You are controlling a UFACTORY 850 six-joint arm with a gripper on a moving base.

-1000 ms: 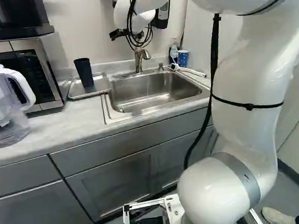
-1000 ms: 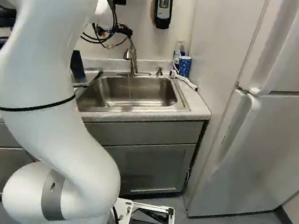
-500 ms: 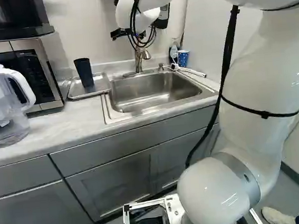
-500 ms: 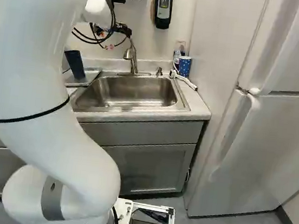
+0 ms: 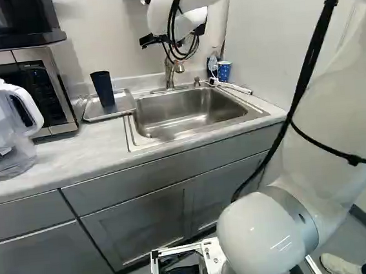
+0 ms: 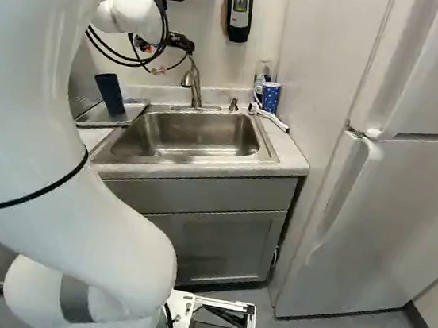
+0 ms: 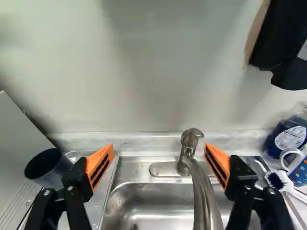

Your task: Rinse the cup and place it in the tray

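A water pitcher stands on the surface at the far left of the left base view, in front of the microwave. Next, between microwave and sink, the tray lies toward the surface's back edge. The dark cup stands upright on it, rim up. The gripper is released, its two fingers wide apart above the sink, with the faucet ahead, between their lines. Near the surface's back right corner are a white brush and a blue patterned cup. A refrigerator stands right of the surface.
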